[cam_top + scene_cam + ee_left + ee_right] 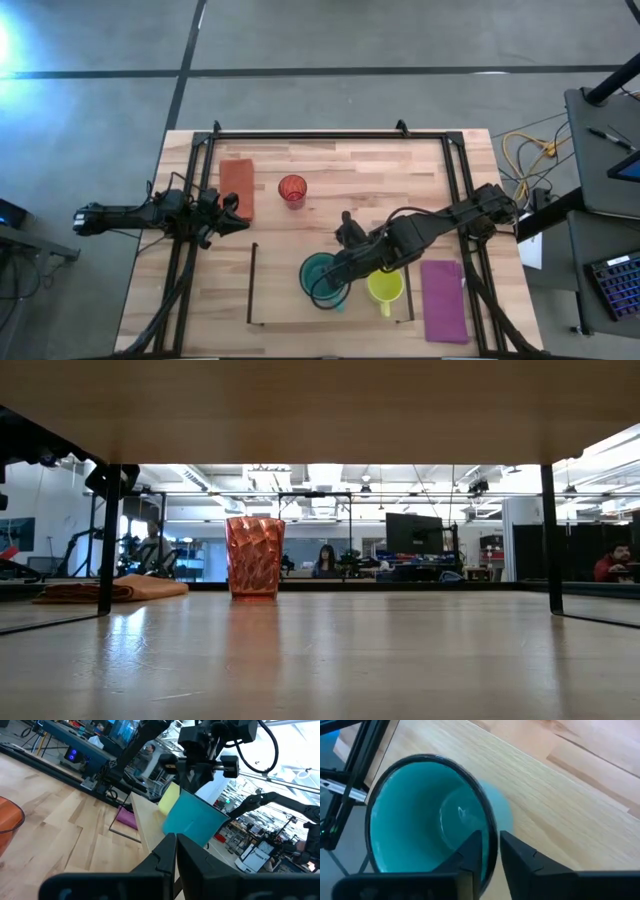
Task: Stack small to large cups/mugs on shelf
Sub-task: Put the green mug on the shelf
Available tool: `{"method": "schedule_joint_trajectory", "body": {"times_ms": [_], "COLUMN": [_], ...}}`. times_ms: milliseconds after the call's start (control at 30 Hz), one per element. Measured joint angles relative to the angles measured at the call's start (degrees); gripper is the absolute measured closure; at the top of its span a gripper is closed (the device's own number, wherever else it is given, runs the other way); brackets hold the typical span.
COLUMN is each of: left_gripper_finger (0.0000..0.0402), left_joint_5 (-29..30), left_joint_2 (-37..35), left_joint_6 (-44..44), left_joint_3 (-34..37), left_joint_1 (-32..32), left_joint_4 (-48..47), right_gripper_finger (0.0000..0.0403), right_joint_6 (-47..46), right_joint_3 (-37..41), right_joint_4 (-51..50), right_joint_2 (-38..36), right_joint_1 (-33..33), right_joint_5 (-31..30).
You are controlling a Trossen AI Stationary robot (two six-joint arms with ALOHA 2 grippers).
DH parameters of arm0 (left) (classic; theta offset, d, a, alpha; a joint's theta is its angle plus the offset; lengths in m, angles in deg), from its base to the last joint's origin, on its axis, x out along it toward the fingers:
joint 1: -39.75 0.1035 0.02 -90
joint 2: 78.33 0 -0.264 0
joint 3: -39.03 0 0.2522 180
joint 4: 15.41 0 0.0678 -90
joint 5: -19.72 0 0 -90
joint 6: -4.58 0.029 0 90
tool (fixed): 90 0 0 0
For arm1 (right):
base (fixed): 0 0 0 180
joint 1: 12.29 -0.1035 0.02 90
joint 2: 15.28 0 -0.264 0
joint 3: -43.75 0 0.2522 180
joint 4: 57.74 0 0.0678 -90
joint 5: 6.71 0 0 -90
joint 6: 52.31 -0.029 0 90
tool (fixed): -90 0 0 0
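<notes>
The teal mug (322, 280) is near the middle of the wire-framed shelf (270, 300), with my right gripper (340, 266) shut on it. It also shows in the left wrist view (196, 822). The yellow mug (385, 287) stands on its base on the shelf right of the teal mug. The red cup (292, 189) stands upright on the table farther back and shows in the low view (254, 557). My left gripper (238, 212) is shut and empty at the table's left, beside the orange cloth (237, 187). My right gripper holds the teal mug by its rim and wall (492, 842), one finger inside the mug and one outside. The fingers come slanting down from the table's right and far side. The mug is upright; whether its base touches the shelf I cannot tell.
A purple cloth (443, 300) lies right of the shelf. A larger black frame (330, 133) runs around the table. In the low view the shelf's underside (320, 410) spans the top, with a black post (108, 540) at the left. People sit in the room behind.
</notes>
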Motion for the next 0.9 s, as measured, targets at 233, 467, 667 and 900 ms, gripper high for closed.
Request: {"method": "schedule_joint_trajectory", "body": {"times_ms": [233,467,667,900], "left_gripper_finger": [0.0402,0.0402,0.0402,0.0402], "left_joint_5": [0.0,-0.02,0.0,9.32], "left_joint_2": [0.01,0.02,0.02,0.07], "left_joint_6": [0.01,0.02,0.01,-12.78], "left_joint_3": [-0.02,-0.02,-0.01,0.0], "left_joint_1": [-0.01,0.0,-0.02,0.0], "left_joint_4": [0.01,0.02,0.01,9.1], "right_gripper_finger": [0.0299,0.0283,0.0284,0.0283], "right_joint_6": [5.5,10.61,13.96,14.87], "right_joint_3": [-2.71,-8.37,-11.84,-12.92], "right_joint_4": [-0.4,-4.15,-6.25,-6.6], "right_joint_2": [-0.17,-0.68,-0.66,-0.61], "right_joint_1": [-0.25,-0.25,-0.14,-0.12], "right_joint_5": [-0.47,-2.75,-5.56,-5.6]}}
